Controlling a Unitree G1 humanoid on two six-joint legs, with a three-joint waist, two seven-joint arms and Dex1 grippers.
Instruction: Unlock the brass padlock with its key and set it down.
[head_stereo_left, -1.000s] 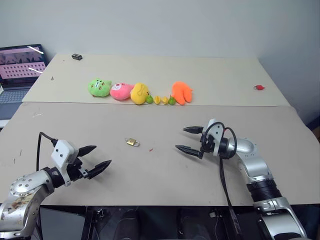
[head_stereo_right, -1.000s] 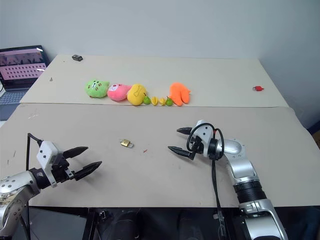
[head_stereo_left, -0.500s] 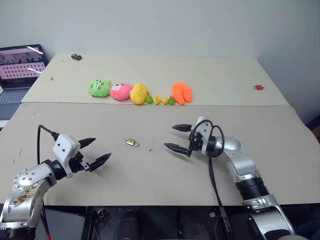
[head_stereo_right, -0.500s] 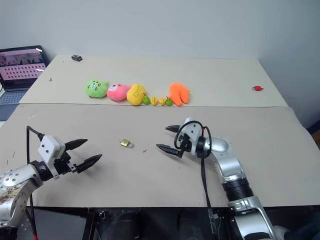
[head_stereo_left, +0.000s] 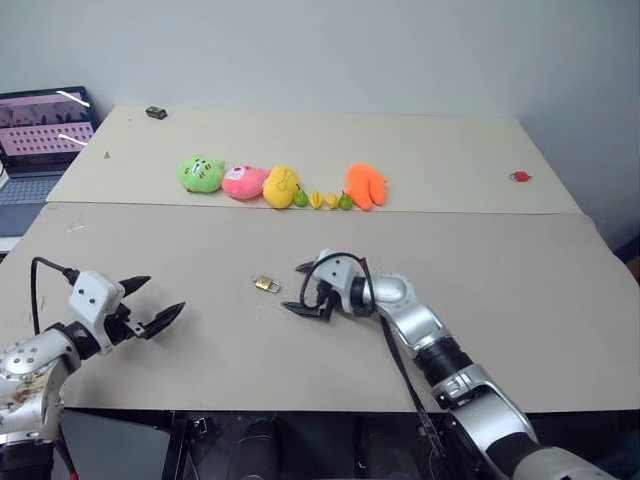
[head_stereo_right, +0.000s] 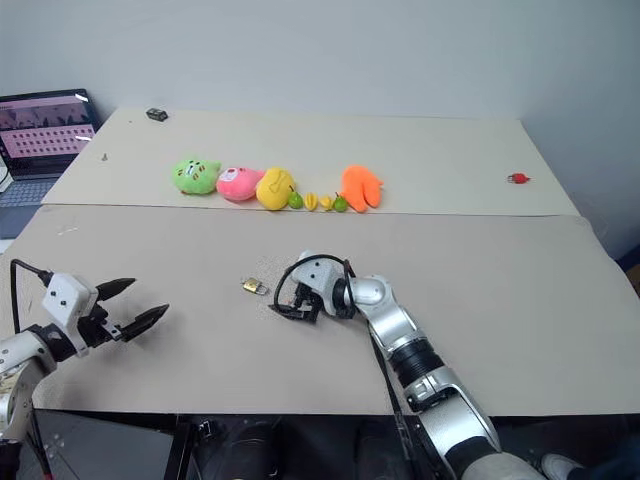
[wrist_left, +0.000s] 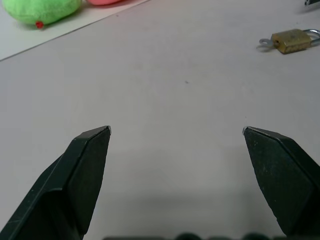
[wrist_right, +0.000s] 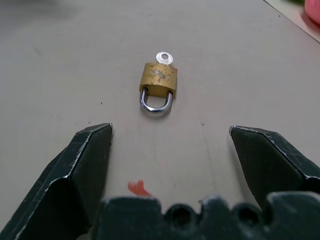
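While the brass padlock lies flat on the near sheet of the table, about midway along it and well back from the front edge, we have our right gripper just beside it, fingers spread wide with nothing between them. In the right wrist view the lock sits straight ahead between the two open fingers, apart from both. Its long axis runs along our line of approach: the silvery shackle points back at the gripper, and the key sticks out of the far end. Our left gripper hangs over the table's left end, also released and empty, well apart from the lock, so the right arm is much the nearer. We judge the coming move is a short advance of the right gripper to close across the brass body.
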